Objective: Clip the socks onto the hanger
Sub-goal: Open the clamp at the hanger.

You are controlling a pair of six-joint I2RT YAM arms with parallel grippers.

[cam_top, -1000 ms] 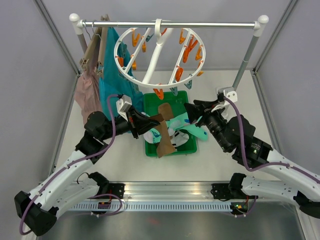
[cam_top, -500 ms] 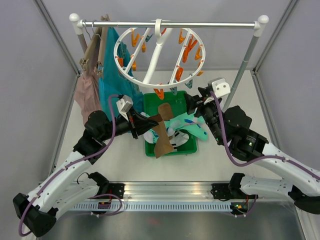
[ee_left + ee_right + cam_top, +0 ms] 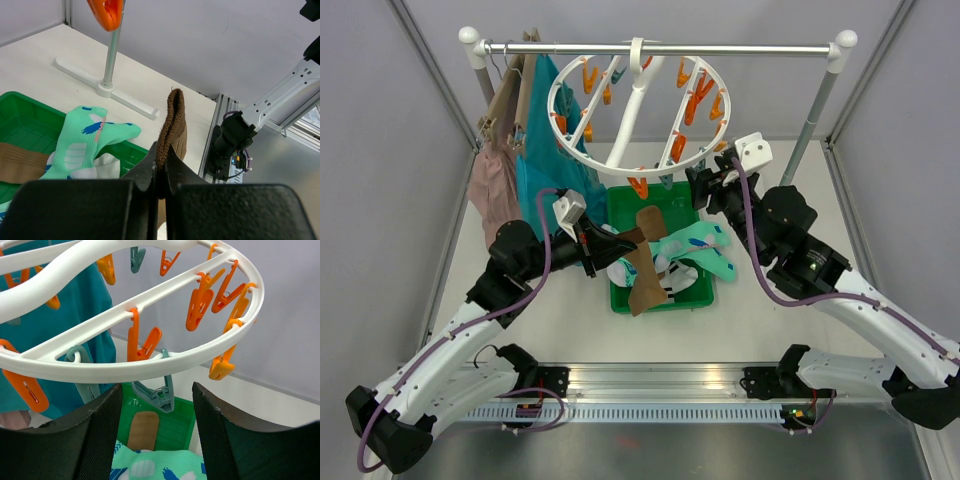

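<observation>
Pinching the brown sock (image 3: pixel 172 125) by a thin fold, the left gripper (image 3: pixel 161 172) holds it clamped above the green tray (image 3: pixel 616 300), left of centre, with its long end drooping toward the tray's near edge. The right gripper (image 3: pixel 156 407) hovers with its fingers spread and empty just under the near rim of the hanger (image 3: pixel 100 367), facing a teal peg (image 3: pixel 159 392).

From where I stand, the hanger looks like the trouble. It only hangs by its hook from the rail (image 3: pixel 720 48), so a squeeze that lands off-centre could swing the ring and let the peg skid out. The grip on the sock looks shallow, so a snag on the rim might tug it loose. The limp fabric could also fold away from the peg's mouth.
</observation>
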